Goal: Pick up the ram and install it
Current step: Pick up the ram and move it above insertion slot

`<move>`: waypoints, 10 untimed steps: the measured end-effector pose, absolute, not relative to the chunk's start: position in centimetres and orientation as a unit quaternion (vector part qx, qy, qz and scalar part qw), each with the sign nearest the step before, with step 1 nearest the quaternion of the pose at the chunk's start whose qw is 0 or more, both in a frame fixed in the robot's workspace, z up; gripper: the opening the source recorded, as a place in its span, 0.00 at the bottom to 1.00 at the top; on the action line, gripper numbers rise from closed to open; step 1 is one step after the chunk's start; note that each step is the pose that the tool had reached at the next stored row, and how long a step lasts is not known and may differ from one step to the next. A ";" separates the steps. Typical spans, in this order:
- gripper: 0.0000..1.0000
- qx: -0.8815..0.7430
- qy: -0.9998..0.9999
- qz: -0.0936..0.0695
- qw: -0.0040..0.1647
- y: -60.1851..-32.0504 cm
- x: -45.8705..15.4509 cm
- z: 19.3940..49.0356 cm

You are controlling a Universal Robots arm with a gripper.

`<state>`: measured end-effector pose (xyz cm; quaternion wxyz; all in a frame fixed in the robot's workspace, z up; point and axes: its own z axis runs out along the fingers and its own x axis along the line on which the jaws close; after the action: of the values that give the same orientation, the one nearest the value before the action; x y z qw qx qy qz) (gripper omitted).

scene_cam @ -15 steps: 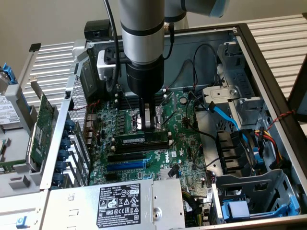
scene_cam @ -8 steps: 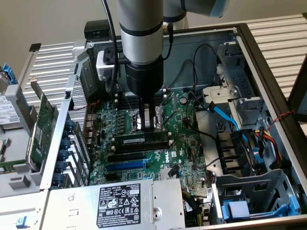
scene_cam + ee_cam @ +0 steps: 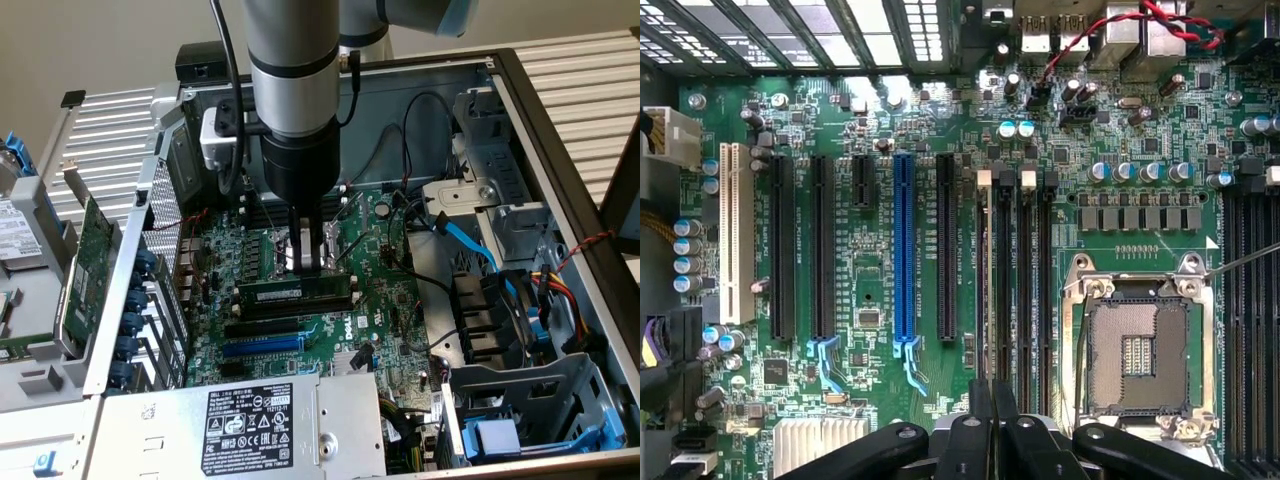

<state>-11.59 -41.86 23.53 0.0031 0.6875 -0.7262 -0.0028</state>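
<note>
We see the ram (image 3: pixel 295 293) just below the centre of the exterior view. It stands on its long edge across the motherboard (image 3: pixel 375 310), with its pale label facing the camera. The gripper (image 3: pixel 308 265) comes straight down on it, its fingers pressed together on the stick's upper edge near the middle. We cannot tell whether the ram is fully seated or only resting in the mouth of a slot.

We judge the step in hand to be the seating. It would go well if the stick stays upright and in line with its slot, the push is even along its length, and both ends sink together. The white end clips (image 3: pixel 985 178) on the memory slots (image 3: pixel 1025 290) are the sign to watch.

In the wrist view, the open processor socket (image 3: pixel 1140 350) lies just beside the memory slots, and we think a sideways slip could reach it. A blue slot (image 3: pixel 903 250) sits a few rows off on the other side.

Loose black cables (image 3: pixel 400 255) hang near the ram's end toward the exterior view's right, with a blue cable (image 3: pixel 470 240) beyond them. At the exterior view's left an expansion card (image 3: pixel 85 270) lies outside the case. The labelled power supply (image 3: pixel 250 420) fills the lower middle, well apart from the grip.
</note>
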 end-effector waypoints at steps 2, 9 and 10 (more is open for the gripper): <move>0.12 0.687 -0.726 -0.003 0.003 -41.9 -11.6 23.5; 0.12 0.687 -0.726 -0.003 0.003 -41.9 -11.6 23.5; 0.12 0.687 -0.726 -0.003 0.003 -42.0 -11.6 23.5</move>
<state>-11.63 -41.96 23.52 0.0029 0.6873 -0.7264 -0.0029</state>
